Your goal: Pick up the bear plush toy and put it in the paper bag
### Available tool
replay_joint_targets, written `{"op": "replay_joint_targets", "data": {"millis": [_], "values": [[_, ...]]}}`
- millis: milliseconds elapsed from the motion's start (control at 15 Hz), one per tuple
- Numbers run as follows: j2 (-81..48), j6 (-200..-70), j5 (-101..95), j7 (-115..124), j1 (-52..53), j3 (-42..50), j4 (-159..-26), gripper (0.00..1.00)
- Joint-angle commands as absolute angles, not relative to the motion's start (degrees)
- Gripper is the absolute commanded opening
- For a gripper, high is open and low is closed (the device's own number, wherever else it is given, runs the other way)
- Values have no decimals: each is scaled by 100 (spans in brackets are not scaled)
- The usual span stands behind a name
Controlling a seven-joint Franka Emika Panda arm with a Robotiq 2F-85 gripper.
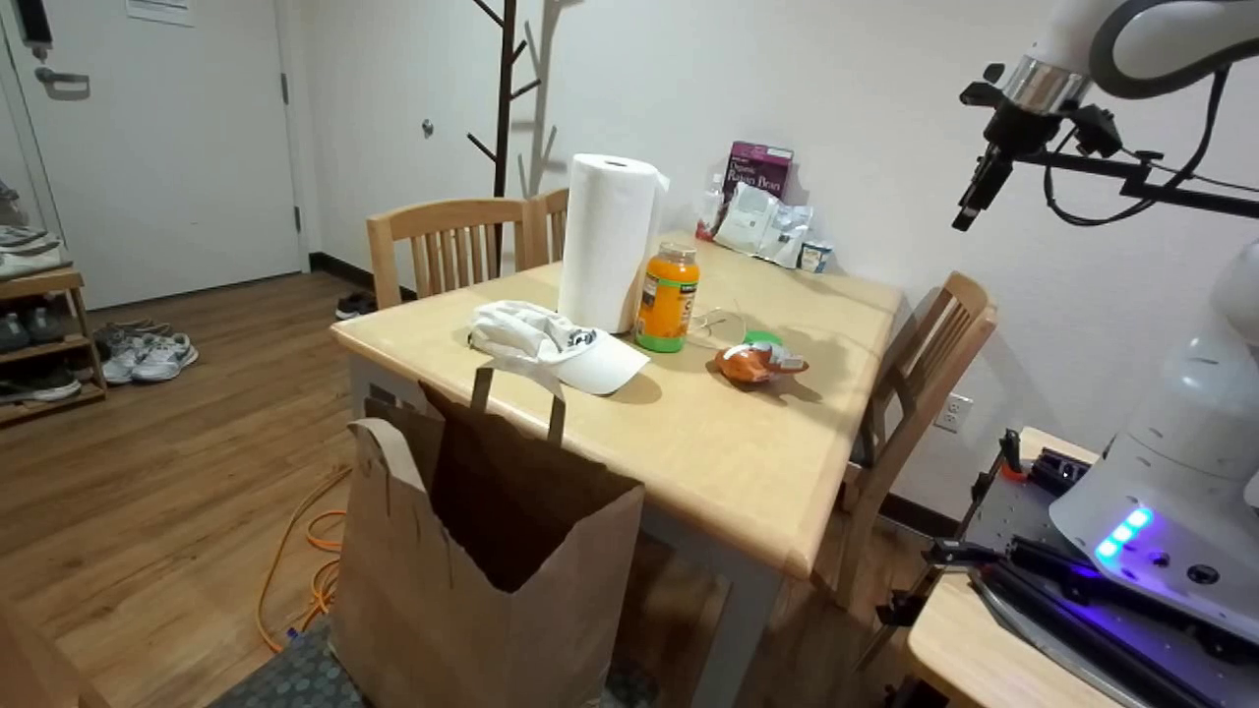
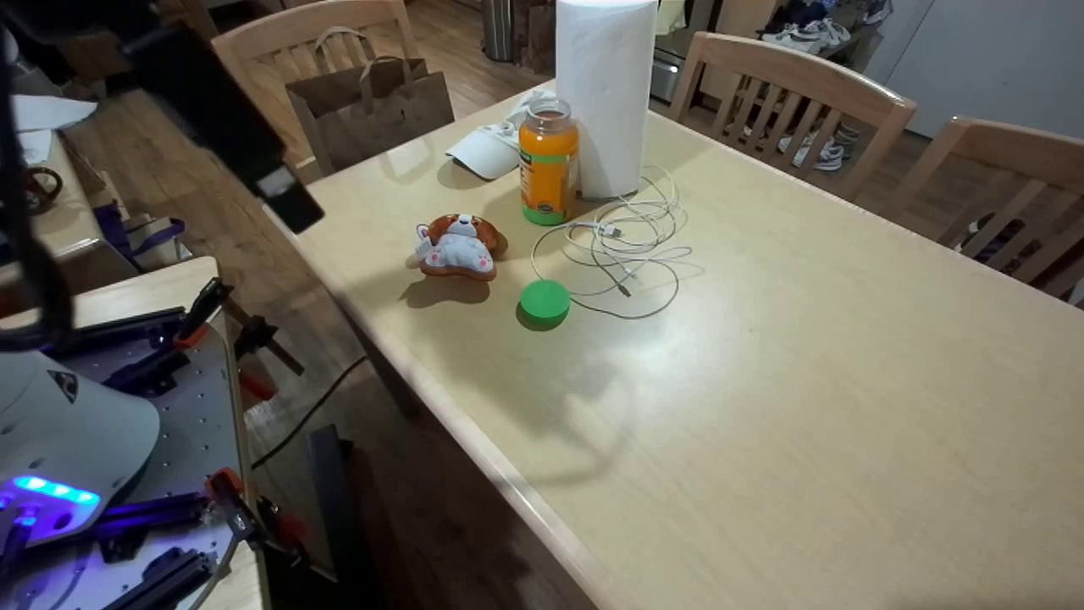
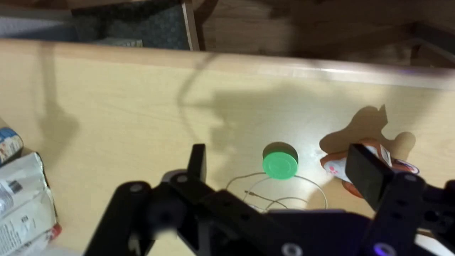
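Note:
The bear plush toy (image 1: 745, 365) is orange-brown with whitish patches and lies on the table. It also shows in an exterior view (image 2: 458, 246), with pink paw marks. In the wrist view the bear (image 3: 335, 167) is at the right, partly hidden behind a finger. The brown paper bag (image 1: 462, 600) stands open-topped on a chair at the table's end; it also shows in an exterior view (image 2: 381, 127). My gripper (image 1: 967, 214) is high above the table, apart from the bear. In the wrist view the gripper (image 3: 275, 153) is open, with nothing between its fingers.
A green lid (image 3: 280, 165) and a loose cable (image 2: 652, 222) lie near the bear. An orange bottle (image 1: 669, 303), a paper towel roll (image 1: 608, 241) and a white cap (image 1: 536, 334) stand between bear and bag. Food packs (image 1: 762, 224) are by the wall. Chairs surround the table.

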State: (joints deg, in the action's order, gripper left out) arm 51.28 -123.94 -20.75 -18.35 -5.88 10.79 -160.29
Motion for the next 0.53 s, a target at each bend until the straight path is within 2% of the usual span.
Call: {"op": "replay_joint_targets", "data": {"millis": [0,467], "values": [[4421,-13407,-1824,-2446,15,1419,-16008,100],[2708,-14210,-1018,-3804,1297,1619,-15648,100]]}}
